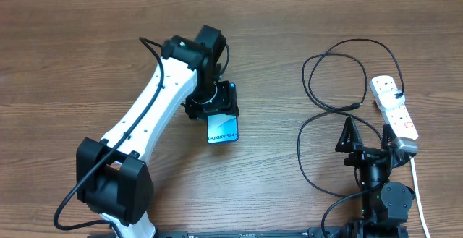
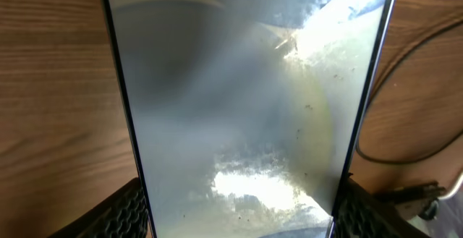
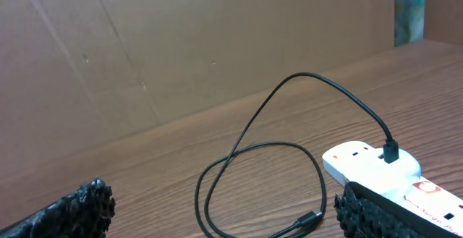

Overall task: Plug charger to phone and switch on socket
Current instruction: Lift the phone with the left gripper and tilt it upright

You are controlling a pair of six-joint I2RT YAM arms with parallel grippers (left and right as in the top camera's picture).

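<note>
The phone (image 1: 223, 129), with a lit blue-teal screen reading "Galaxy S24+", is at the table's middle. My left gripper (image 1: 215, 106) is shut on the phone's far end, one finger on each long edge. In the left wrist view the phone (image 2: 239, 108) fills the frame between the fingers (image 2: 242, 220). The charger (image 1: 336, 75) lies in loose black loops at the right, its plug tip (image 1: 357, 105) free on the table. The socket (image 1: 394, 104) is a white power strip at the far right with the charger's other end plugged in. My right gripper (image 1: 372, 142) is open and empty, short of the plug tip (image 3: 311, 220) and beside the socket (image 3: 372, 162).
A brown cardboard wall (image 3: 181, 43) stands behind the table. The socket's white cord (image 1: 416, 187) runs toward the front edge past my right arm. The charger also shows at the right of the left wrist view (image 2: 405, 122).
</note>
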